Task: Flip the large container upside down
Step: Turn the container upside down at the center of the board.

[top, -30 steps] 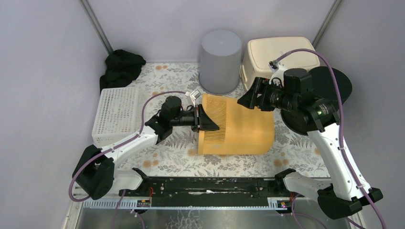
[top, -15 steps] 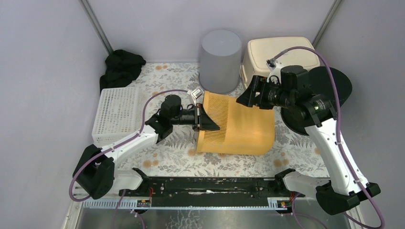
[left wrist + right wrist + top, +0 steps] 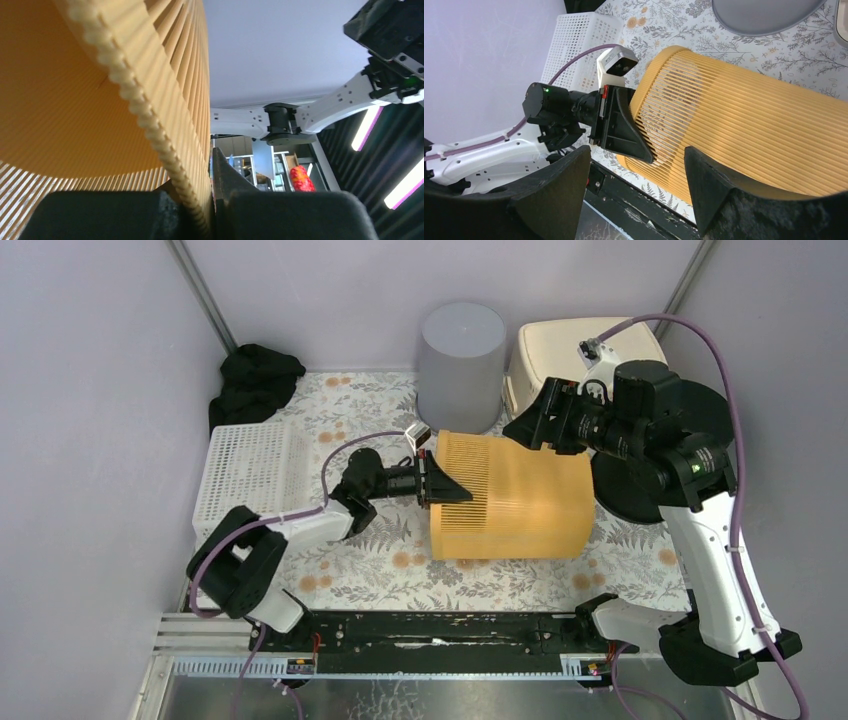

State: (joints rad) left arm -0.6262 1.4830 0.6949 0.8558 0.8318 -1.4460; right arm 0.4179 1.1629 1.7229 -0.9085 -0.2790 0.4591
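Flip half done, by the look of it: orange ribbed container (image 3: 510, 495) on its side at centre of table (image 3: 360, 580), mouth facing left. Mouth rim pinched tight by left gripper (image 3: 432, 483), one finger inside, one outside. Above upper far edge, right gripper (image 3: 522, 428) spread wide, gripping nothing.

Next, probably: roll mouth down to table, steady base from right, keep off grey bin (image 3: 461, 365) close behind.

Orange interior bare where visible. White basket (image 3: 245, 480) apparently empty. Grey bin, cream tub (image 3: 570, 355): closed face up, contents hidden.

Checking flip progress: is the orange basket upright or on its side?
On its side: orange basket has its open rim facing sideways, pinched by left gripper.
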